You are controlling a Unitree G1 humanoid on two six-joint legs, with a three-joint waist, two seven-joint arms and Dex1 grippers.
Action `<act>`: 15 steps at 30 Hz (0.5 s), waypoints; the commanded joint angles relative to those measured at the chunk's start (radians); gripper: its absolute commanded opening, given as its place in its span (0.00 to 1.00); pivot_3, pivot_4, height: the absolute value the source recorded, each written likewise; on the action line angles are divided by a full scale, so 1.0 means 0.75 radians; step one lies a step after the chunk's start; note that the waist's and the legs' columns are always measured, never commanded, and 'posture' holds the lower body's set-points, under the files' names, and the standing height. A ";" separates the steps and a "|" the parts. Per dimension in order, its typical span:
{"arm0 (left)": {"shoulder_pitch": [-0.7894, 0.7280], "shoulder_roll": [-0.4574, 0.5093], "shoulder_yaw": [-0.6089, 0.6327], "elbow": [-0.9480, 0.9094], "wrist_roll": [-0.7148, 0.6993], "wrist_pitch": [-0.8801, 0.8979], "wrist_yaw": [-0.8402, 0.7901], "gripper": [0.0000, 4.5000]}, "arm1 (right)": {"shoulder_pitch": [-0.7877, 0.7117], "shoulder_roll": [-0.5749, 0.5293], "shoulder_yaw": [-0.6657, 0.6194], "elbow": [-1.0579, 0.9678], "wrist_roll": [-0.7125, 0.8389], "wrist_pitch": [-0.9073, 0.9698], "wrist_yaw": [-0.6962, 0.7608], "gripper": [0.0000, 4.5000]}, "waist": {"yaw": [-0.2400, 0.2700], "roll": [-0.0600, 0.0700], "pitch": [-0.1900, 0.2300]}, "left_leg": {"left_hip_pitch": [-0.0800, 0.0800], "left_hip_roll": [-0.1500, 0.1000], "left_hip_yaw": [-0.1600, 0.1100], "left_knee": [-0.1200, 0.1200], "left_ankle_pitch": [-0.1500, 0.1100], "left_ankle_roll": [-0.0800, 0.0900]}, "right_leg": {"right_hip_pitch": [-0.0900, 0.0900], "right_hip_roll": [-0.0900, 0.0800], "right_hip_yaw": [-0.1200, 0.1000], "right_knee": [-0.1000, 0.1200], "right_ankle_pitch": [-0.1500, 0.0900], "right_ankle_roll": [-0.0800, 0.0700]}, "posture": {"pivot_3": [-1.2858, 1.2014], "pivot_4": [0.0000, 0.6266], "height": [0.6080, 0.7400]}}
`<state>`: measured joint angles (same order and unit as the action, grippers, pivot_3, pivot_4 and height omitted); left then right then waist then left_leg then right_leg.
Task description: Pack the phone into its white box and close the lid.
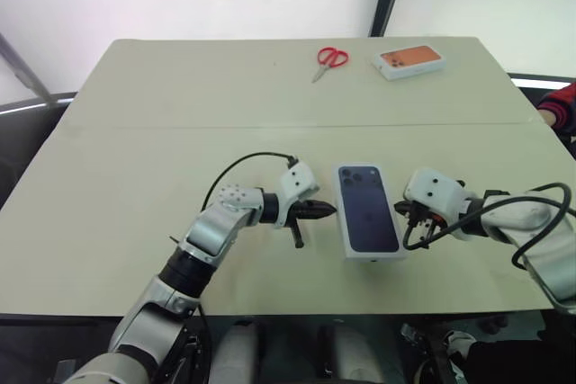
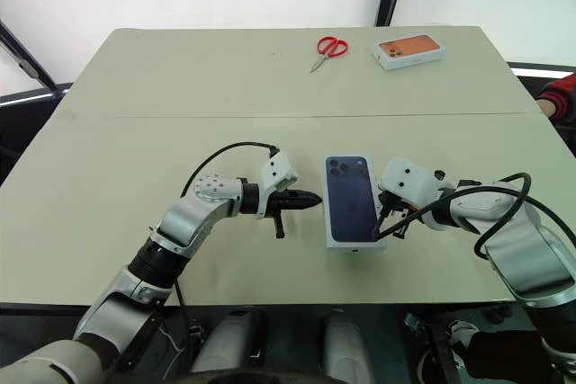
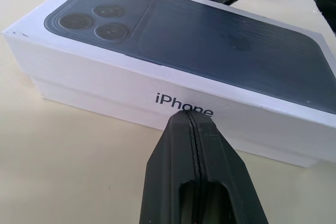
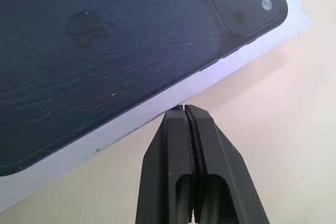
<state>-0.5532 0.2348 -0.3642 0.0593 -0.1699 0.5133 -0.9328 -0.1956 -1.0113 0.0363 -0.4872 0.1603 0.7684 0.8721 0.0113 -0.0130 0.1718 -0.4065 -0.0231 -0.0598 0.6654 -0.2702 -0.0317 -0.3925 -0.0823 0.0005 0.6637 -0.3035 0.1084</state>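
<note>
The lid [image 1: 367,209], printed with a dark blue phone picture, sits on the white box [image 3: 94,100] near the table's front edge. A strip of the base shows below the lid's long side. The phone is hidden. My left gripper [image 1: 328,209] is shut with nothing in it, its tip [image 3: 191,116] right at the lid's left side wall by the printed word. My right gripper [image 1: 402,213] is shut and empty too, with its tip [image 4: 184,109] at the lid's right edge. The closed box lies between the two grippers.
Red-handled scissors [image 1: 329,59] lie at the far side of the table [image 1: 135,177]. A white box with an orange picture [image 1: 409,61] lies to their right. A person's red sleeve [image 1: 562,105] shows at the table's right edge.
</note>
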 commanded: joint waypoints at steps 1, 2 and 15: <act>-0.018 -0.009 0.008 -0.017 -0.009 -0.036 0.005 0.00 | -0.031 -0.001 -0.009 -0.049 0.009 -0.018 0.002 0.01 | 0.000 0.000 0.000 | 0.000 0.000 0.000 0.000 0.000 0.000 | 0.000 0.000 0.000 0.000 0.000 0.000 | 0.52 0.24 1.00; -0.020 -0.013 0.013 -0.014 -0.011 -0.036 0.011 0.00 | -0.033 -0.001 -0.008 -0.048 0.009 -0.020 0.003 0.01 | 0.000 0.000 0.000 | 0.000 0.000 0.000 0.000 0.000 0.000 | 0.000 0.000 0.000 0.000 0.000 0.000 | 0.52 0.24 1.00; -0.009 0.047 0.085 -0.057 -0.078 0.011 -0.007 0.00 | 0.024 -0.076 -0.080 0.006 -0.025 -0.064 0.019 0.01 | 0.000 0.000 0.000 | 0.000 0.000 0.000 0.000 0.000 0.000 | 0.000 0.000 0.000 0.000 0.000 0.000 | 0.52 0.24 1.00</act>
<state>-0.5530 0.2585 -0.3419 0.0647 -0.1951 0.5212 -0.9258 -0.1788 -1.0427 0.0288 -0.4818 0.1518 0.7435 0.8859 0.0110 -0.0130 0.1718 -0.4065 -0.0230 -0.0598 0.6654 -0.2702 -0.0317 -0.3926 -0.0822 0.0004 0.6637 -0.3036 0.1084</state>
